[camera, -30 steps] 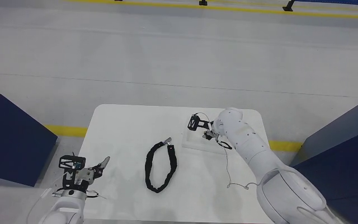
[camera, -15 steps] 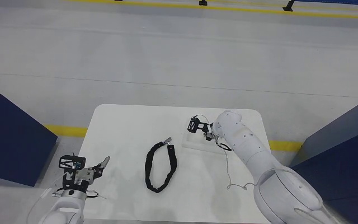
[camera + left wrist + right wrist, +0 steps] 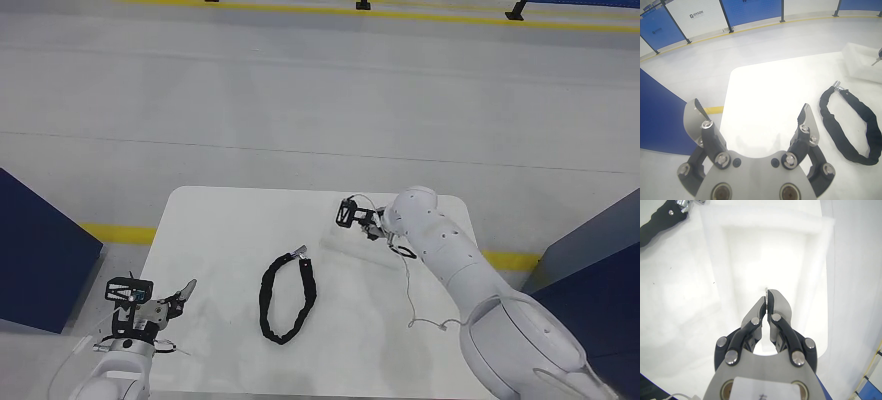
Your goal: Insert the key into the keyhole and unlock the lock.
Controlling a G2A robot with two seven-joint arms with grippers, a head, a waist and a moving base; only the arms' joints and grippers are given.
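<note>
A chain lock in a black sleeve (image 3: 285, 300) lies looped mid-table, its silver lock head (image 3: 298, 250) at the far end. In the left wrist view the chain (image 3: 848, 128) and lock head (image 3: 838, 87) lie off to one side. My right gripper (image 3: 767, 294) is shut on a thin silver key (image 3: 766, 290), held edge-on above a white foam tray (image 3: 772, 228). From the left wrist the key (image 3: 875, 62) hangs over that tray (image 3: 855, 56). My left gripper (image 3: 751, 108) stands open over the table's near left corner, holding nothing.
The white table (image 3: 230, 230) has bare room between the chain and the left gripper (image 3: 180, 295). Blue panels (image 3: 40, 260) stand at both sides of the table. A white cable (image 3: 408, 290) trails along the right arm.
My right gripper dipped slightly, then rose and shifted a little toward the far edge with the key. The left arm and the chain lock have not moved.
</note>
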